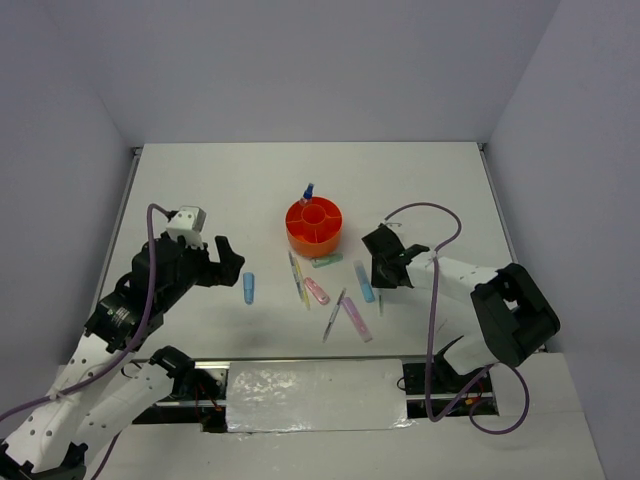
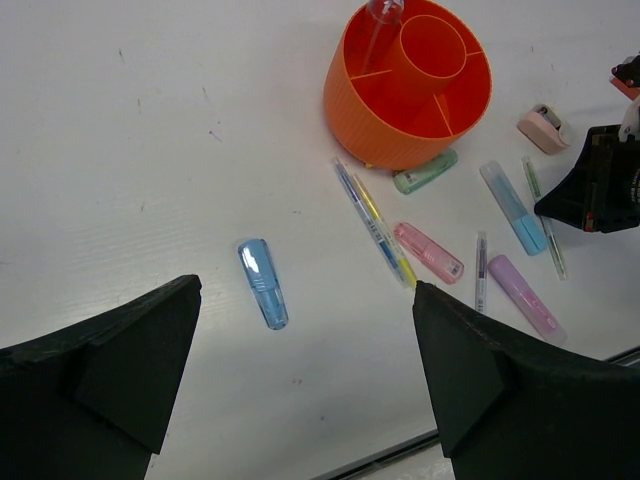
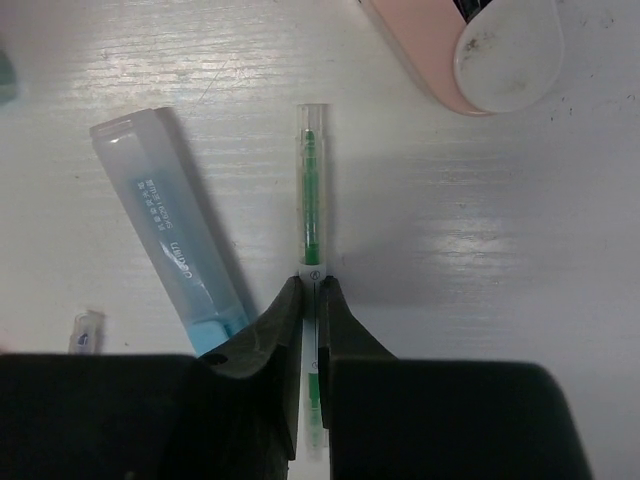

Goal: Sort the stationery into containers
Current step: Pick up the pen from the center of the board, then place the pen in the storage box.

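Observation:
The round orange organiser (image 1: pixel 314 227) stands mid-table with one small blue-topped bottle upright in it; it also shows in the left wrist view (image 2: pixel 400 100). My right gripper (image 3: pixel 312 285) is shut on a thin green pen (image 3: pixel 313 190) that lies on the table, between a pale blue marker (image 3: pixel 175 240) and a pink-white eraser (image 3: pixel 470 50). My left gripper (image 2: pixel 307 288) is open and empty, above the table near a stubby blue marker (image 2: pixel 263 283). Loose on the table are two thin pens (image 2: pixel 375 220), a green marker (image 2: pixel 425 172), a pink marker (image 2: pixel 428 252), a purple marker (image 2: pixel 527 297) and another thin pen (image 2: pixel 481 270).
The white table (image 1: pixel 200 200) is walled at the back and both sides. The loose items lie in front of the organiser, between the two arms. The right arm (image 1: pixel 500 300) reaches in from the right front.

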Controlling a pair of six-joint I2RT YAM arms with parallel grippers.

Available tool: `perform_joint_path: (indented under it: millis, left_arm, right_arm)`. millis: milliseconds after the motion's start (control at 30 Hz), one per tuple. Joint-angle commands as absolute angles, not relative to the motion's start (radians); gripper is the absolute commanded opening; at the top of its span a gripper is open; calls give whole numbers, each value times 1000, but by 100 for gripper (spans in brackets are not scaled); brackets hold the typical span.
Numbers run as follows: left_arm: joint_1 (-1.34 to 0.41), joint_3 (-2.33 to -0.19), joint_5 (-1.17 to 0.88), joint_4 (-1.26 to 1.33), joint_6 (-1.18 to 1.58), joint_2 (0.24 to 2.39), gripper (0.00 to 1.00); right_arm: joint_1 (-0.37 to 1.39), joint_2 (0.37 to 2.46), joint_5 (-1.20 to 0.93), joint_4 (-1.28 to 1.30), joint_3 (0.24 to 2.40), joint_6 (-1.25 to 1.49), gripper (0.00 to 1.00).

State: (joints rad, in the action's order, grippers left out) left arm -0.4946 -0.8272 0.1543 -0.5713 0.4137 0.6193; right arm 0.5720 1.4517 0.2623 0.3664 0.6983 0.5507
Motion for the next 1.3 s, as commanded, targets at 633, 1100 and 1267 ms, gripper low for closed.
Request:
perform_joint_path:
  millis: [633,1100,1267]
  left_arm:
    - [-787,-865,-315,108,741,939,99]
    - [-923,-934,-150,3,689,1017,88]
    - [-923,-933,-107,-57,670,993,73]
  right_arm:
    - [968,821,-55,123,715,391,1]
    - [1068,772,55,95,713,334,0]
    - [1068,733,103,97,696,337,0]
